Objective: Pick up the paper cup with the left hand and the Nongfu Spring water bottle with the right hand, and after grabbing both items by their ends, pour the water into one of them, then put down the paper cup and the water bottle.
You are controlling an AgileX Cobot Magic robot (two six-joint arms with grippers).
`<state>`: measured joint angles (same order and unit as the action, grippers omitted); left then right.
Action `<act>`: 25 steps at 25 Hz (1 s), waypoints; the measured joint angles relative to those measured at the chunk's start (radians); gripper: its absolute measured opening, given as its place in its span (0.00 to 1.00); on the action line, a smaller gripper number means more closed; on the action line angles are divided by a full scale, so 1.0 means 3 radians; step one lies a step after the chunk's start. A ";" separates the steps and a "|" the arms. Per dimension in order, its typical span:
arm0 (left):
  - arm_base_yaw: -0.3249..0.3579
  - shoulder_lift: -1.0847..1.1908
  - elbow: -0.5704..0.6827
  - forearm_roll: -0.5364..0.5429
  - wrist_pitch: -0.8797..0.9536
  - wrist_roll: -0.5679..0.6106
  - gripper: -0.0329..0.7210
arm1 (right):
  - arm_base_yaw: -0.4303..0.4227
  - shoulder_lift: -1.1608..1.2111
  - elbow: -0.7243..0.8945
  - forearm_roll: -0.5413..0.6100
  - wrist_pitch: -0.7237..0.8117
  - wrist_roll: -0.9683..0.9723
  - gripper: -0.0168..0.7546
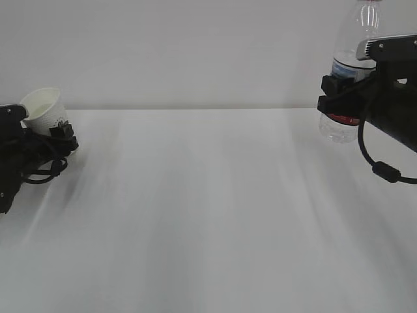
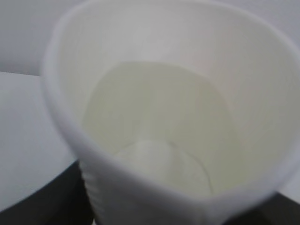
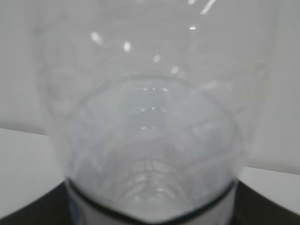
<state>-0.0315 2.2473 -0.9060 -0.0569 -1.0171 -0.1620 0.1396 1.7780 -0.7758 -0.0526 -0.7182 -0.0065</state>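
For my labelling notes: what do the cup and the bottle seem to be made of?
The paper cup looks like matte white paper, with a ribbed wall and an opaque cream inside. The water bottle looks like clear, glossy thin plastic: see-through, ribbed, with bright highlights.

The paper cup point(image 1: 44, 112) is sitting way over at the left edge of the tabletop point(image 1: 208, 215), held in the left hand point(image 1: 29, 153), leaning with its open mouth tipping up and left. It's white, ribbed on the side, cream inside. Over by the right edge, the Nongfu Spring water bottle point(image 1: 352, 72) is hanging upright off the tabletop in the right hand point(image 1: 378, 98), clear plastic, red label band showing low down.
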 joint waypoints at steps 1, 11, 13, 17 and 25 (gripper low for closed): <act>0.0000 0.0000 0.0000 0.0000 0.0000 0.0000 0.70 | 0.0000 0.0000 0.0000 0.0000 0.0000 0.0022 0.51; 0.0000 0.0011 0.0000 0.0008 0.0058 0.0000 0.94 | 0.0000 0.0000 0.0000 0.0000 0.0000 0.0022 0.51; 0.0000 0.0011 0.0000 0.0016 0.0070 0.0068 0.95 | 0.0000 0.0000 0.0000 0.0000 -0.0006 0.0022 0.51; 0.0000 -0.0012 0.0000 0.0022 0.0139 0.0194 0.95 | 0.0000 0.0000 0.0000 0.0000 -0.0006 0.0022 0.51; 0.0000 -0.0243 0.0179 0.0022 0.0170 0.0220 0.95 | 0.0000 0.0000 0.0000 0.0020 -0.0006 0.0022 0.51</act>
<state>-0.0315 2.1745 -0.8522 -0.0502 -0.9661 -0.0960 0.1396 1.7780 -0.7758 -0.0466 -0.7200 0.0000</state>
